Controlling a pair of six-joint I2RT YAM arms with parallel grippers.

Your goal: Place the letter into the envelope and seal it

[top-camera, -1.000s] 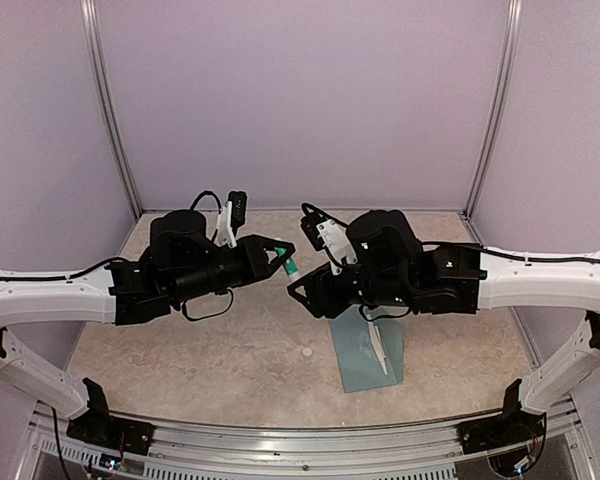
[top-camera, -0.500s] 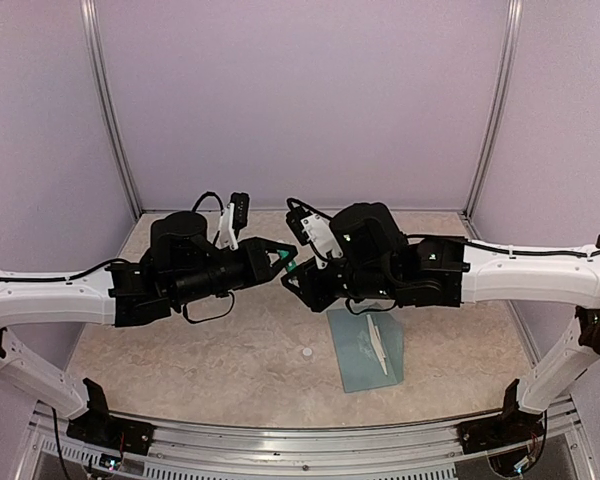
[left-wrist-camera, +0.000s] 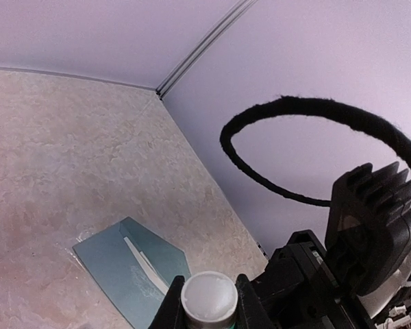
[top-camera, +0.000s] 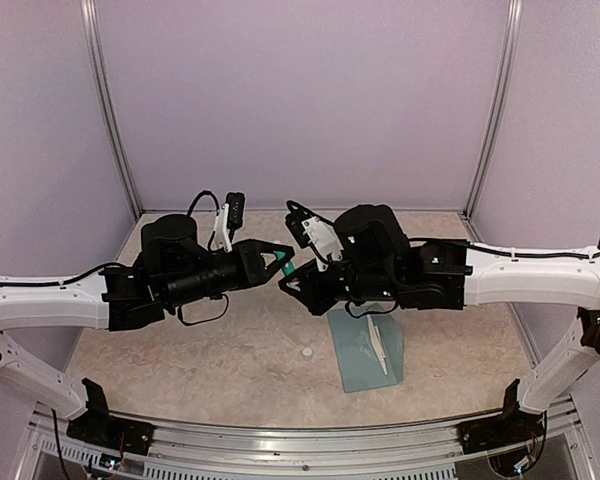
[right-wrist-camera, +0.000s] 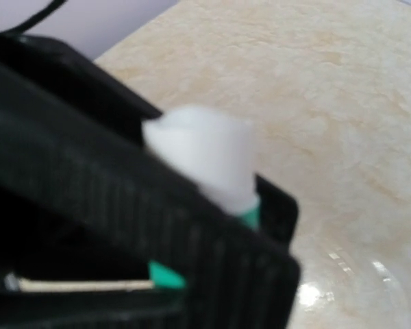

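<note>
Clamping a white-and-green glue stick (left-wrist-camera: 209, 297) between nearly closed fingers, the left gripper (top-camera: 283, 262) holds it above the table (top-camera: 180, 350), white end toward the wrist camera. The right gripper (top-camera: 298, 281) meets the stick's far end; its jaws are nearly closed, and its wrist view is blurred and filled by the stick and dark fingers. The envelope (top-camera: 363, 360) lies flat beneath the right arm, partly hidden, flap open. Only a narrow strip of the letter (top-camera: 379, 346) shows on it.
</note>
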